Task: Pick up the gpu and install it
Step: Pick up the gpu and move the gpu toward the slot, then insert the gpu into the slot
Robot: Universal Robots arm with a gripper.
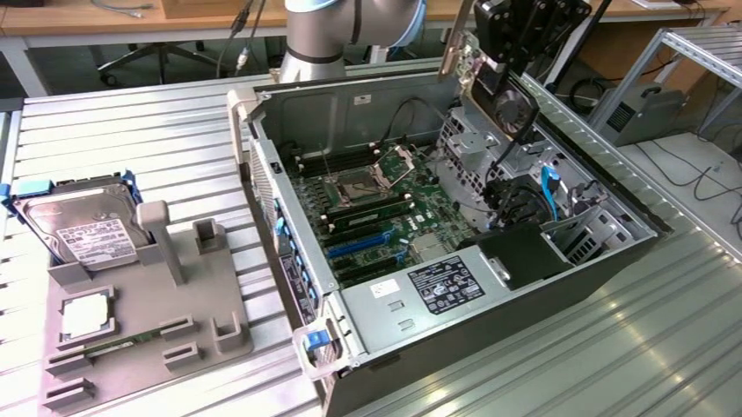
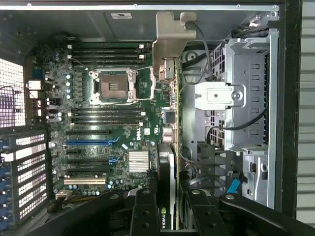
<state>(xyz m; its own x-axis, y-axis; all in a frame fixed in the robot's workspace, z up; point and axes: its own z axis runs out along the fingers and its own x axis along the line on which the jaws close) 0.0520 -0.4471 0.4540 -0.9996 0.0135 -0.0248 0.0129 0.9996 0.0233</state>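
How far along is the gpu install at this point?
Done: the gpu is picked up, clamped in the gripper. In hand: it hangs over the open case, above the motherboard. Left: seating it; the blue expansion slot is bare.

gpu [image 2: 166, 153] black, silvery edge; motherboard [image 2: 98, 125] green; slots [image 2: 91, 142] blue; pincer [image 2: 167, 195] black.

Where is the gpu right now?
The gpu is clamped in the gripper, hanging above the open computer case toward the exterior view's right, over the motherboard edge beside the drive cage.
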